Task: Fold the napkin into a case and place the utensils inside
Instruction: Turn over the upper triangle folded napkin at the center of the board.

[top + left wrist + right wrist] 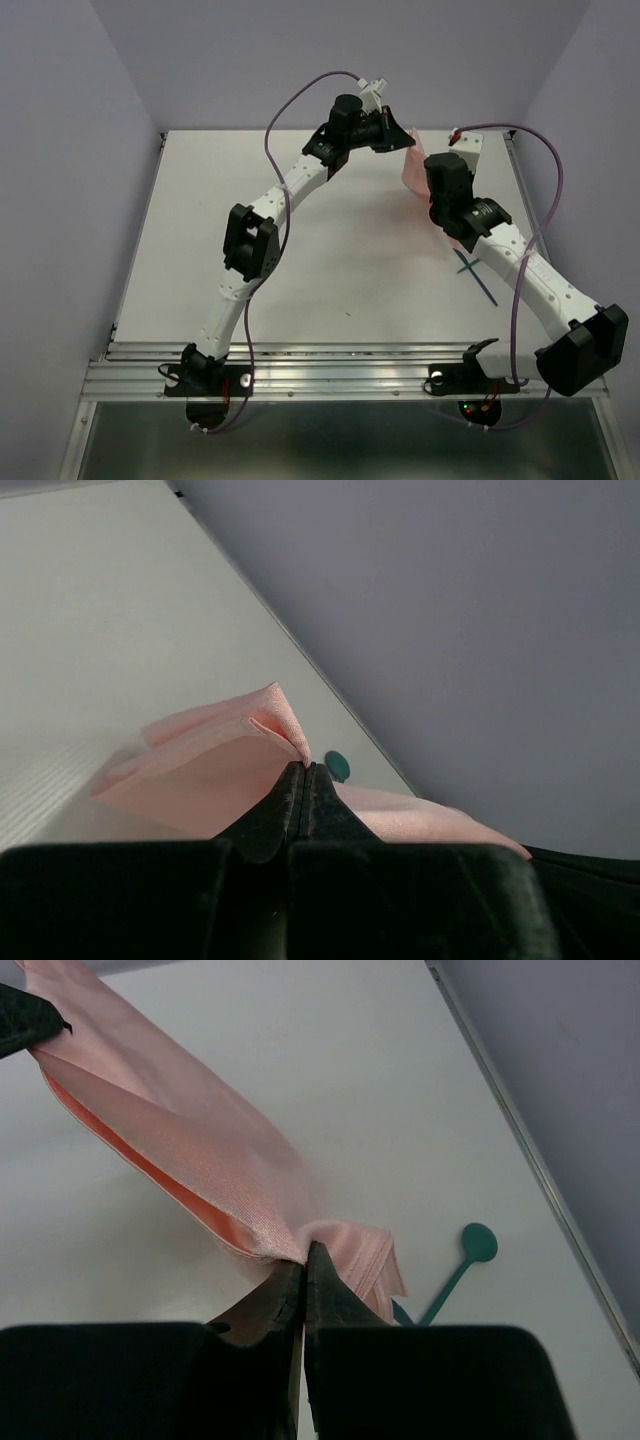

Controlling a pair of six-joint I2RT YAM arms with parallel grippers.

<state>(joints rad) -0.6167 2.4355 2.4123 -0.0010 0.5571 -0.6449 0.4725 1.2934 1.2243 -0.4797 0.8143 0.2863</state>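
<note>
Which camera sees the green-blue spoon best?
Right wrist: the spoon lies plain on the table, round end and handle showing. Left wrist shows only a teal dot behind the napkin; the top view only thin dark lines.

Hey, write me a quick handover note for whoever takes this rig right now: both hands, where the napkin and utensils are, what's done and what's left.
Left hand: shut on one end of the napkin.
Right hand: shut on the other end. The cloth runs as a layered band between the two, at the far right of the table.
Utensils: on the table beside the right arm, outside the cloth. The spoon lies bare.
Done: napkin partly folded.
Left: finish the case, lay it flat, slide the utensils in.
</note>
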